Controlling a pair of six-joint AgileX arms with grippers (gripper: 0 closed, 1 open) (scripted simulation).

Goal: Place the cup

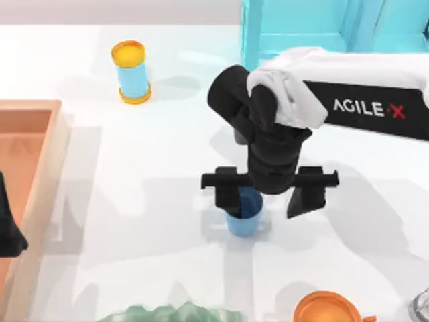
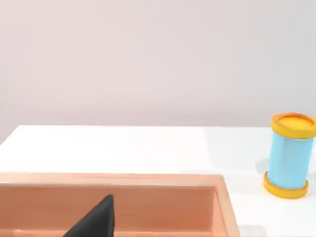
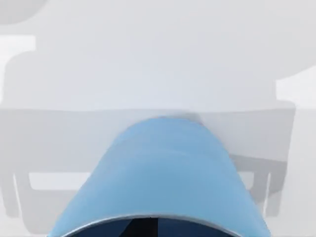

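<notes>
The small blue cup (image 1: 246, 213) stands upright on the white table, a little right of centre, with its darker inside showing. My right gripper (image 1: 265, 200) hangs directly over it, open wide. One finger is at the cup's left rim and the other stands well clear to the right. The right wrist view shows the cup's light outer wall (image 3: 163, 173) very close, with the gripper's shadow on the table behind it. My left gripper (image 1: 7, 231) is parked at the table's left edge over the wooden tray, and a dark fingertip (image 2: 96, 219) shows in the left wrist view.
A light-blue cylinder with orange-yellow ends (image 1: 131, 72) (image 2: 289, 155) stands at the back left. The wooden tray (image 1: 40, 134) (image 2: 148, 180) lies along the left edge. An orange cup (image 1: 326, 310) sits at the front right, a green object (image 1: 174, 314) at the front, and a turquoise structure (image 1: 301, 27) at the back.
</notes>
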